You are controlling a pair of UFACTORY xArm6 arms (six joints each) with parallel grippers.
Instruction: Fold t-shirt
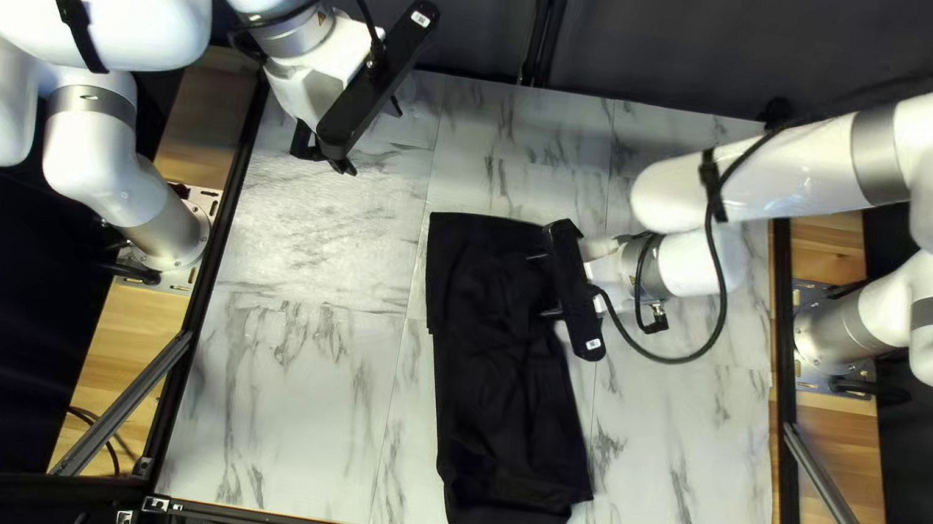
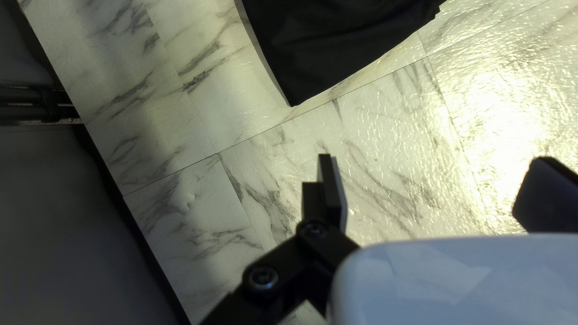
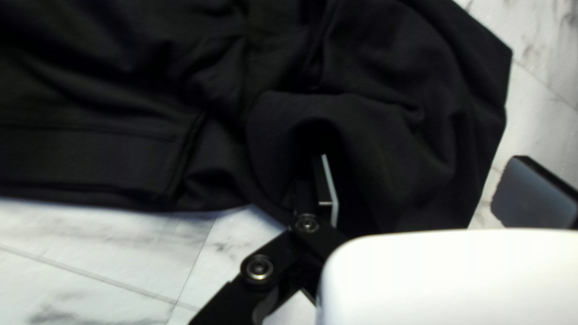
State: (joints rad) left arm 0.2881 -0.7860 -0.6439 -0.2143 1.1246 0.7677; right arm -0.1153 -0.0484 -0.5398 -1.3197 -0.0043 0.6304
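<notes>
One black t-shirt (image 1: 493, 414) lies on the marble-patterned bench (image 1: 285, 408), gathered into a long strip that runs from the middle of the bench, a little toward the far side, down close to the near edge and slightly to the right. Its far part is rumpled, with loose folds on the right; its near end shows a flatter, rounded layer sticking out past the one on top. The right hand (image 1: 541, 284) is low over the right side of that far part, its fingers wide apart, one of them at a hollow in the cloth, with no grip on the shirt. The left hand (image 1: 372, 137) hangs above the far left of the bench, well apart from the shirt, also spread wide with nothing between its fingers. A dark curtain (image 1: 671, 46) stands behind the far edge.
</notes>
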